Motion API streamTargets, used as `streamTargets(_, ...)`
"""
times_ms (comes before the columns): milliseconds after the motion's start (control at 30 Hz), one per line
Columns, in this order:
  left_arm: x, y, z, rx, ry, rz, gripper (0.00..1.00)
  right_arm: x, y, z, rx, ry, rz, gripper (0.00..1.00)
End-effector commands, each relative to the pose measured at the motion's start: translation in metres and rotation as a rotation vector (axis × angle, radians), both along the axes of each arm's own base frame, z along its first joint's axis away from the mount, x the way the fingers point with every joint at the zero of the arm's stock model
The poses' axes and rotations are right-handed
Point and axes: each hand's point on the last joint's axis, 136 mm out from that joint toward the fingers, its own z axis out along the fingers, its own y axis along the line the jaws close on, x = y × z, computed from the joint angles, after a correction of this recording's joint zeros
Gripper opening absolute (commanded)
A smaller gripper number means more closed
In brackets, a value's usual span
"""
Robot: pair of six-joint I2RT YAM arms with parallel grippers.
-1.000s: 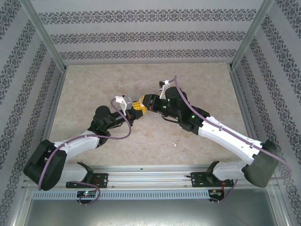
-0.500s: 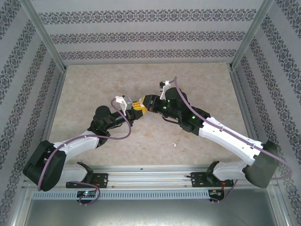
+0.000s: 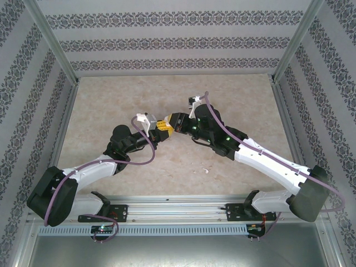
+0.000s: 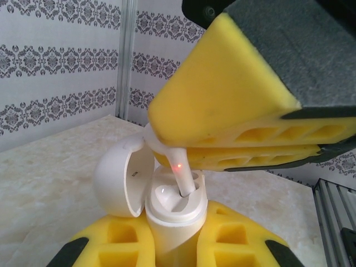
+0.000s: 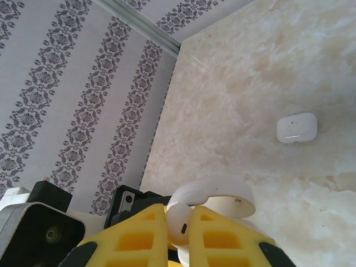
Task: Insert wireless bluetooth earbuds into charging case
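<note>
The left fingers (image 3: pixel 162 127) are clamped on the lower body of the charging case (image 4: pixel 175 222) and hold it upright above the surface (image 3: pixel 111 111), tip to tip with the right fingers (image 3: pixel 174 123). The case's lid (image 4: pixel 119 178) is swung open to one side. The right fingers are pressed together on the rounded head of an earbud (image 5: pixel 181 222) and come at the case at a slant from the side. The bud's stem is its long axis. It points down out of the right fingers, and its tip sits inside one well of the case while the head is above the rim. From the left wrist the stem leans a little off the case's upright line, so the next push probably calls for straightening it and going straight down along that axis. The right arm does the seating and the left arm only has to steady the case. Well apart from both sets of fingers, a closed case (image 5: pixel 297 128) lies flat on the surface. Nearer the arm bases lies a small white bit (image 3: pixel 206 169), possibly another bud.
</note>
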Motion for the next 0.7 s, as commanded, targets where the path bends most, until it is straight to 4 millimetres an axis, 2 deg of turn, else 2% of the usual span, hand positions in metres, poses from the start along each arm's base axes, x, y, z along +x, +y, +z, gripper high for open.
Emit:
streamTargets(0,-0.008,-0.001,0.022,-0.027,-0.079,-0.015,0.0,-0.001,-0.006,-0.02,-0.057,0.019,-0.01,0.11)
streamTargets(300,-0.009,0.0,0.023,-0.026,-0.083,-0.011,0.0,-0.005,-0.02,-0.035,-0.126,0.055,-0.049,0.14)
streamTargets(667,-0.008,0.001,0.025,-0.016,-0.087,-0.001,0.0,-0.008,-0.023,-0.029,-0.146,0.044,-0.05,0.17)
